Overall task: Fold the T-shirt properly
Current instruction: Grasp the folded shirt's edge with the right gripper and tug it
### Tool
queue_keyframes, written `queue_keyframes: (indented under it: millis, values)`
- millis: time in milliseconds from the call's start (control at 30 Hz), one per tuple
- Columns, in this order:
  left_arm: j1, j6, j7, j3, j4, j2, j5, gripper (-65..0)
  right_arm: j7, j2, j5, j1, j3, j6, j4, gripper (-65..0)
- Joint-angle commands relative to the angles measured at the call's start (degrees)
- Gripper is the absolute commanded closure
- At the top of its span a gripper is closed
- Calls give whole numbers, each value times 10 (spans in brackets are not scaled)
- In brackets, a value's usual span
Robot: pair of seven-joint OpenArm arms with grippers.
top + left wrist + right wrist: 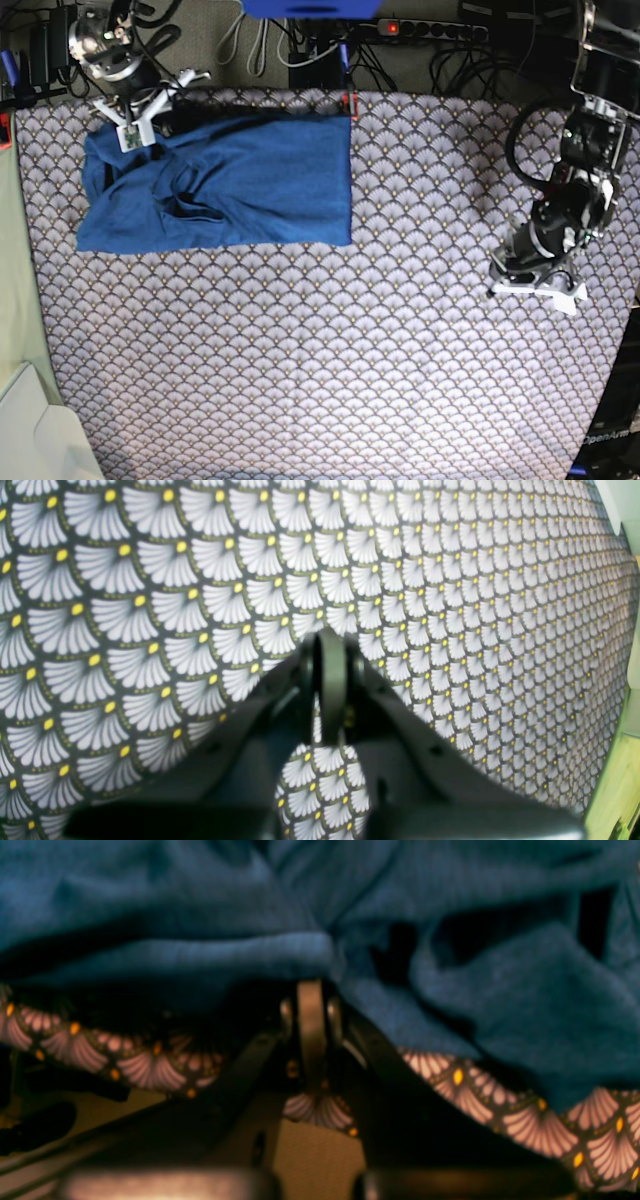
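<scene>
Right gripper [312, 1005] fingers pressed together at the T-shirt [240, 185] edge, grip unclear; left gripper [327, 680] pressed together, well clear. Risk: hem slips, fold bunches.

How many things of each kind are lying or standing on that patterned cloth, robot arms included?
Blue T-shirt: 1
Robot grippers: 2, the left gripper and the right gripper
Total: 3
</scene>
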Motion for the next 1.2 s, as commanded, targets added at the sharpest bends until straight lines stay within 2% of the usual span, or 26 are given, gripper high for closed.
queue_keyframes:
  millis: [0, 200, 400, 467, 533, 633, 800, 867, 1033, 1167]
  values:
    - [-12, 14, 0, -6, 8, -9, -41, -1, 16, 5, 6, -6, 5, 2, 11, 0]
    - [-12, 14, 0, -6, 8, -16, -42, -1, 17, 1, 8, 1, 62, 2, 12, 0]
    - [-12, 14, 0, -6, 13, -20, -43, -1, 19, 2, 9, 44, 118, 3, 19, 0]
    - [-12, 14, 0, -6, 13, -20, -43, -1, 19, 4, 9, 53, 115, 33, 21, 0]
    - [-12, 14, 0, -6, 13, -19, -42, -1, 15, 1, 5, 75, 99, 73, 30, 0]
    - [-12, 14, 0, -6, 14, -17, -43, -1, 14, 1, 0, 95, 54, 73, 46, 0]
    - [-11, 14, 0, -6, 13, -17, -43, -1, 14, 0, -67, 131, -26, 73, 47, 0]
    - [-11, 14, 0, -6, 10, -16, -42, -1, 14, -10, -86, 140, -48, 73, 44, 0]
    - [-11, 14, 0, -6, 8, -16, -42, -1, 14, -14, -99, 154, -91, 73, 8, 0]
    - [-11, 14, 0, -6, 8, -16, -42, -1, 15, -15, -99, 170, -98, 73, -29, 0]
